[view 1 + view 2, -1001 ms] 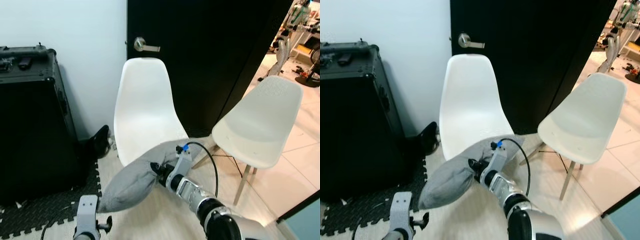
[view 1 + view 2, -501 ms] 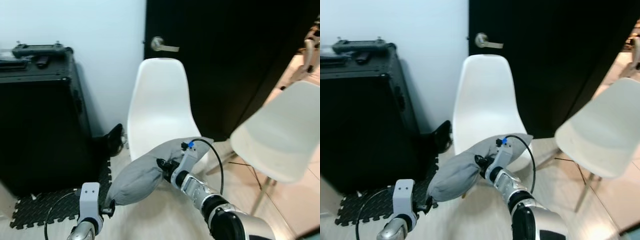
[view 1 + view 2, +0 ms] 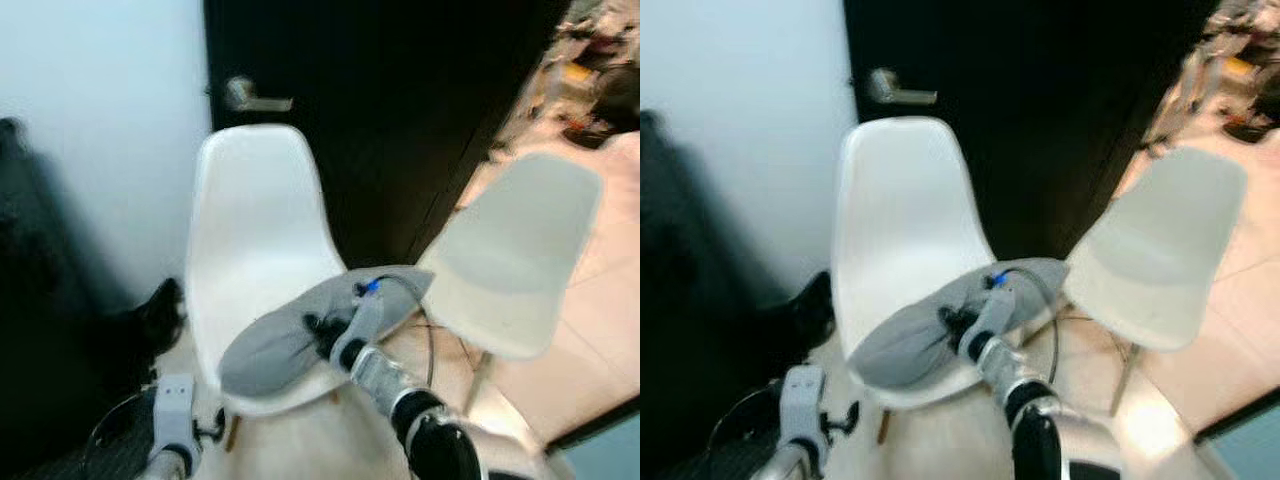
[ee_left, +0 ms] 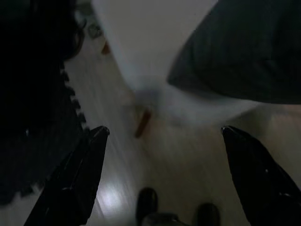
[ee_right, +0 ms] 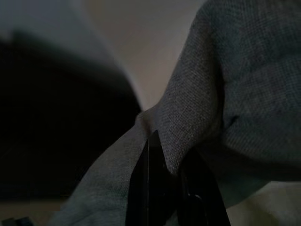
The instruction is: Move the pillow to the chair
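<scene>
A grey pillow (image 3: 290, 335) hangs over the seat of the nearer white chair (image 3: 250, 225), with my right gripper (image 3: 322, 333) shut on a fold of its fabric near the middle. The right wrist view looks along the closed black fingers (image 5: 162, 186) pinching the grey cloth (image 5: 235, 94). My left gripper (image 4: 162, 179) is low beside the chair's front left, open, with nothing between its fingers; the pillow's underside (image 4: 244, 56) and the chair seat edge (image 4: 141, 42) are ahead of it. The head views are blurred.
A second white chair (image 3: 510, 250) stands to the right. Behind both is a black door (image 3: 400, 100) with a lever handle (image 3: 250, 98) and a white wall (image 3: 90, 130). A dark case (image 3: 40, 300) and a black shoe (image 3: 160, 310) sit at left.
The camera has swung, shifting the whole picture. My right gripper has carried the pillow forward, so it now lies over the chair seat rather than in front of it.
</scene>
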Controlling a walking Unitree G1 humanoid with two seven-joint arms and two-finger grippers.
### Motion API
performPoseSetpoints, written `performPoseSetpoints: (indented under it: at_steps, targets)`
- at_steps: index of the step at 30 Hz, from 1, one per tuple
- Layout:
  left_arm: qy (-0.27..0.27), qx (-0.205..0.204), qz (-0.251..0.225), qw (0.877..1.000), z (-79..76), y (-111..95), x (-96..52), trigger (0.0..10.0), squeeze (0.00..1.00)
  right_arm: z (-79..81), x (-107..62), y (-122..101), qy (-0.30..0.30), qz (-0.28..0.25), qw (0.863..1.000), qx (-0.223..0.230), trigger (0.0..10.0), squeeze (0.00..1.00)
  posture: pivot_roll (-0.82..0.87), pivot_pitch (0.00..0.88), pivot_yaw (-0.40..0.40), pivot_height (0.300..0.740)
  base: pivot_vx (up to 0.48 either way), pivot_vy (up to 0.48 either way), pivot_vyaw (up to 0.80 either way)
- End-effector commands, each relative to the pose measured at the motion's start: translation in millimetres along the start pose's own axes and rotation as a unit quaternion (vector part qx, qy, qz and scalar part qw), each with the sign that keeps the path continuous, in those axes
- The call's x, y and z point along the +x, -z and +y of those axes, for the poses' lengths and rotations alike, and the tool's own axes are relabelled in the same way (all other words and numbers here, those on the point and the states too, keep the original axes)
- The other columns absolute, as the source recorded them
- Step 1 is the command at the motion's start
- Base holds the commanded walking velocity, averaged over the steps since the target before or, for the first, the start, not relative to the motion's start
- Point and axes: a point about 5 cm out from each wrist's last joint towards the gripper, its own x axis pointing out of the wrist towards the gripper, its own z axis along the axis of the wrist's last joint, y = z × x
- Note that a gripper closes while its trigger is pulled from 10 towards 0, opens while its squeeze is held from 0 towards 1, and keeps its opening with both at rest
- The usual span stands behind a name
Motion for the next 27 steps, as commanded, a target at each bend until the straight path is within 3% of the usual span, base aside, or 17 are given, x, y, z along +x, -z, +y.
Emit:
performPoseSetpoints:
  at_steps: [1, 10, 11, 16, 18, 20, 22, 24, 27]
  targets:
    - [0.01, 0.0, 0.006, 1.0, -6.8, 4, -0.7, 10.0, 0.0, 3.0, 1.3, -6, -0.009, -0.021, 1.0, 0.003, 10.0, 0.0, 0.11, 0.04, -0.091, 0.74, 0.337, 0.0, 0.0]
    - [0.011, 0.001, 0.005, 1.0, -10.0, 4, -0.9, 10.0, 0.0, 4.8, 1.9, 7, -0.007, 0.021, 0.999, -0.039, 10.0, 0.0, 0.12, 0.044, -0.096, 0.74, 0.339, 0.0, 0.0]
    - [0.008, -0.001, 0.008, 1.0, -10.1, 6, -1.5, 10.0, 0.0, 3.7, 1.1, 16, 0.003, 0.054, 0.996, -0.075, 10.0, 0.0, 0.12, 0.046, -0.098, 0.74, 0.266, 0.0, 0.0]
    - [0.003, -0.005, 0.012, 1.0, -10.1, 8, -2.2, 10.0, 0.0, 3.6, -1.7, 37, -0.003, 0.128, 0.984, -0.121, 10.0, 0.0, 0.11, 0.049, -0.099, 0.74, 0.104, 0.0, 0.0]
    - [0.004, -0.003, 0.013, 1.0, -11.8, 9, -2.7, 10.0, 0.0, 2.3, -10.1, 66, -0.025, 0.239, 0.958, -0.156, 10.0, 0.0, 0.11, 0.051, -0.103, 0.74, 0.0, 0.0, 0.0]
    - [0.004, -0.002, 0.014, 1.0, -13.0, 10, -3.1, 10.0, 0.0, -1.8, -15.8, 77, -0.018, 0.284, 0.944, -0.165, 10.0, 0.0, 0.11, 0.053, -0.105, 0.74, 0.0, 0.0, 0.0]
    - [0.004, -0.002, 0.015, 1.0, -13.4, 10, -3.2, 10.0, 0.0, -3.4, -17.3, 79, -0.013, 0.293, 0.941, -0.167, 10.0, 0.0, 0.11, 0.053, -0.105, 0.74, 0.0, 0.0, 0.0]
    - [0.006, -0.002, 0.017, 1.0, -16.5, 13, -4.4, 10.0, 0.0, -16.4, -24.9, 85, 0.041, 0.325, 0.922, -0.207, 10.0, 0.0, 0.12, 0.056, -0.113, 0.74, 0.0, 0.0, 0.0]
    - [0.009, -0.001, 0.018, 1.0, -19.5, 15, -5.7, 10.0, 0.0, -19.6, -27.2, 87, 0.053, 0.33, 0.919, -0.207, 10.0, 0.0, 0.12, 0.06, -0.118, 0.74, 0.0, 0.0, 0.0]
